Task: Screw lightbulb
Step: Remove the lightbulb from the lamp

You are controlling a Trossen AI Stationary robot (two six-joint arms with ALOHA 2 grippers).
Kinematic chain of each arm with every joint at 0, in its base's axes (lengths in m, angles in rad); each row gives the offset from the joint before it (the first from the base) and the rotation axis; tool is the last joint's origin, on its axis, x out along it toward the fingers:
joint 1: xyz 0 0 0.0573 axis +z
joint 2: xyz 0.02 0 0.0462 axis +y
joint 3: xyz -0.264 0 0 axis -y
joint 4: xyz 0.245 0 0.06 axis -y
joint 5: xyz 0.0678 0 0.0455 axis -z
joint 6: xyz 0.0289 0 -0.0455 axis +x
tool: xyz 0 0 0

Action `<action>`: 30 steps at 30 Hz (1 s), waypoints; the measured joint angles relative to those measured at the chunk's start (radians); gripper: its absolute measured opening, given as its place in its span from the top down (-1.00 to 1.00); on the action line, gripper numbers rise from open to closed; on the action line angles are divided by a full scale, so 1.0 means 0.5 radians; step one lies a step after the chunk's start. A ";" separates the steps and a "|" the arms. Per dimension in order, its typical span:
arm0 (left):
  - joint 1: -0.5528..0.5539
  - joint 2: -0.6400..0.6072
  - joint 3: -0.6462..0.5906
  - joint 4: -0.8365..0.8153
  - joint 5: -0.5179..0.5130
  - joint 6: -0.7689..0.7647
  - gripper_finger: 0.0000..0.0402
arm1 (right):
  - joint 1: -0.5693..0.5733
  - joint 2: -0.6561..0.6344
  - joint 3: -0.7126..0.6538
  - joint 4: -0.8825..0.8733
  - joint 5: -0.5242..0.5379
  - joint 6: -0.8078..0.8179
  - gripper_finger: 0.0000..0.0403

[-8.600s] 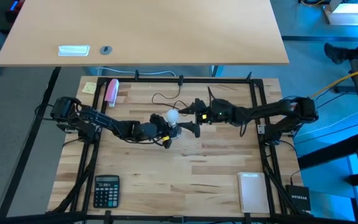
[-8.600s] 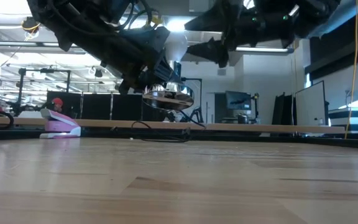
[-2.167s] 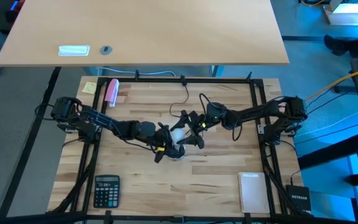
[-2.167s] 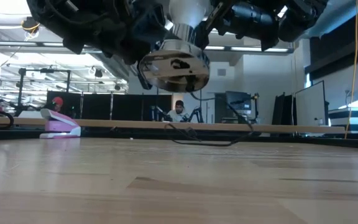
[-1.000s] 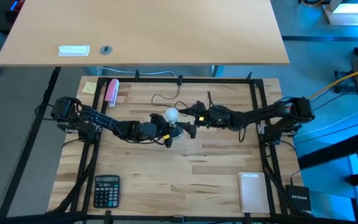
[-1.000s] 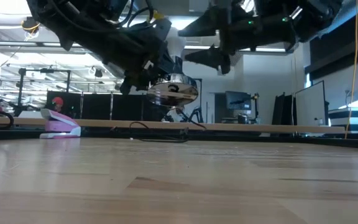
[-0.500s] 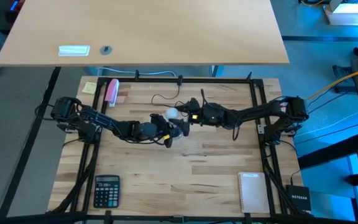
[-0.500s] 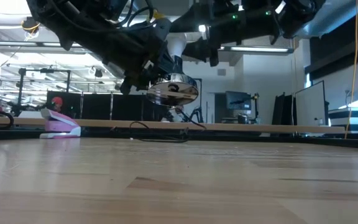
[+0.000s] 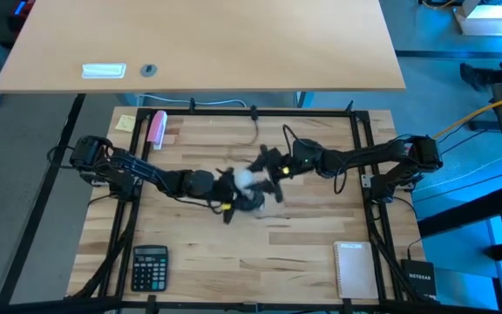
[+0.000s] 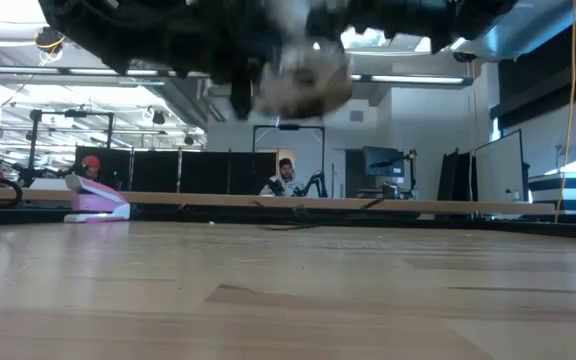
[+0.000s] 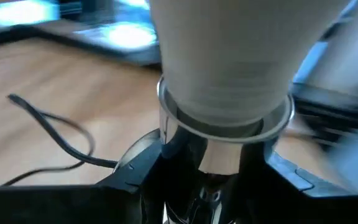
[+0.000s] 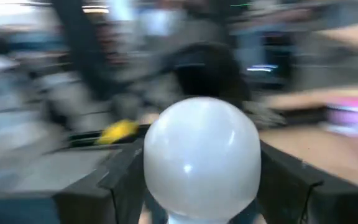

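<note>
Above the middle of the desk [image 9: 303, 253], the lightbulb [image 12: 201, 155] sat upright in the silver socket [image 11: 225, 134], which the left pincer [image 9: 234, 199] held clamped from the side. The right pincer [image 12: 202, 180] had a finger on either side of the white globe; whether those fingers actually pressed on it, I could not tell.

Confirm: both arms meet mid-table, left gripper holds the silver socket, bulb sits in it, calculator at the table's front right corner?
Not quite. In the high view the calculator sits at the front left corner, on the left arm's side. The rest stands: the left gripper holds the silver socket with the lightbulb in it, mid-table.
</note>
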 joint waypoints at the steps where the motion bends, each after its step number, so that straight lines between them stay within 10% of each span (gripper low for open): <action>1: 0.000 0.000 0.007 0.063 0.181 0.041 0.16 | 0.001 -0.002 0.007 0.051 -0.176 -0.005 -0.19; 6: 0.011 0.005 0.014 0.232 0.685 0.025 0.16 | 0.003 0.004 0.010 0.249 -0.659 0.000 -0.19; 13: 0.032 0.005 0.009 0.190 0.685 -0.015 0.16 | 0.004 0.006 0.010 0.214 -0.540 -0.005 -0.19; 24: 0.032 0.011 0.000 0.033 0.435 -0.068 0.16 | -0.007 -0.021 0.009 -0.033 -0.173 -0.070 -0.89; 30: 0.032 0.011 0.000 -0.158 0.049 -0.125 0.16 | -0.098 -0.206 0.009 -0.626 -0.146 -0.104 -0.92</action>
